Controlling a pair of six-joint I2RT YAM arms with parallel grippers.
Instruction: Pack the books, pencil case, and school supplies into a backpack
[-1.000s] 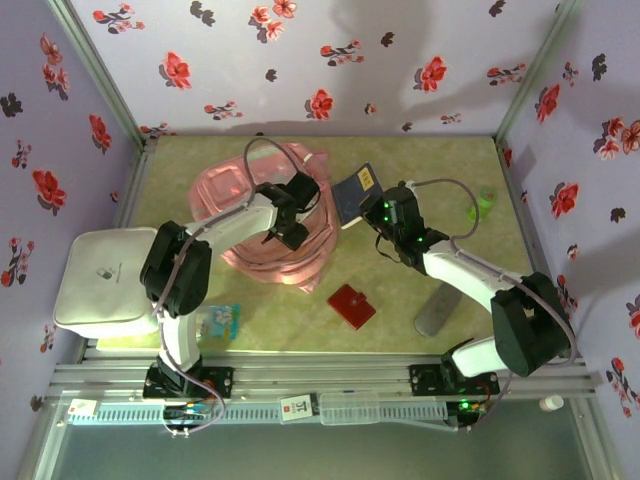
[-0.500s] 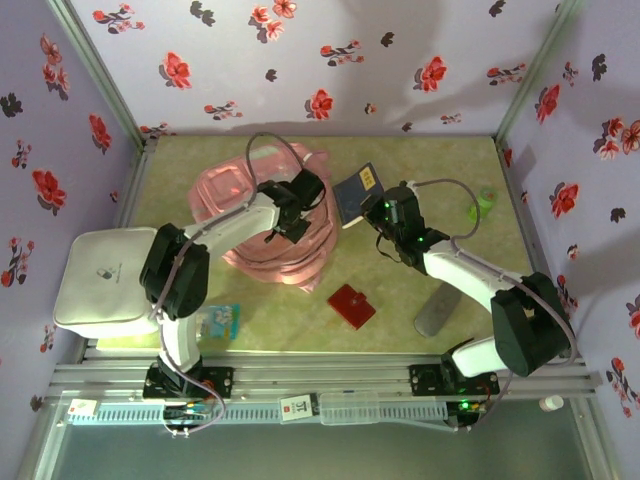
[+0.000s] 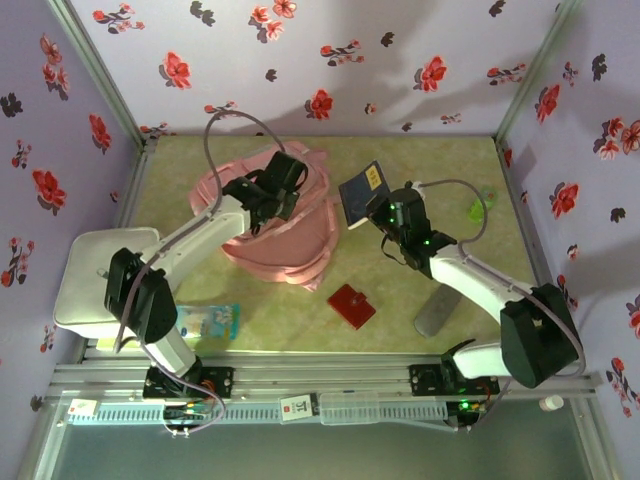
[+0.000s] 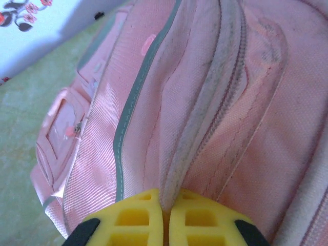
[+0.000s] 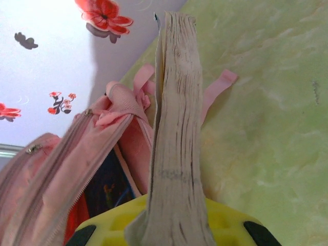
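Right wrist: edge-on book (image 5: 177, 128), cover unseen.

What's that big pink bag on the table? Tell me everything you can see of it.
The backpack is large, soft, pale pink woven fabric, slumped on the green table left of centre. It has grey-trimmed seams, zips, a small side pocket and loose straps. Its top gapes open, with something dark blue inside. The left claw is shut on a zip-edged fold of it.
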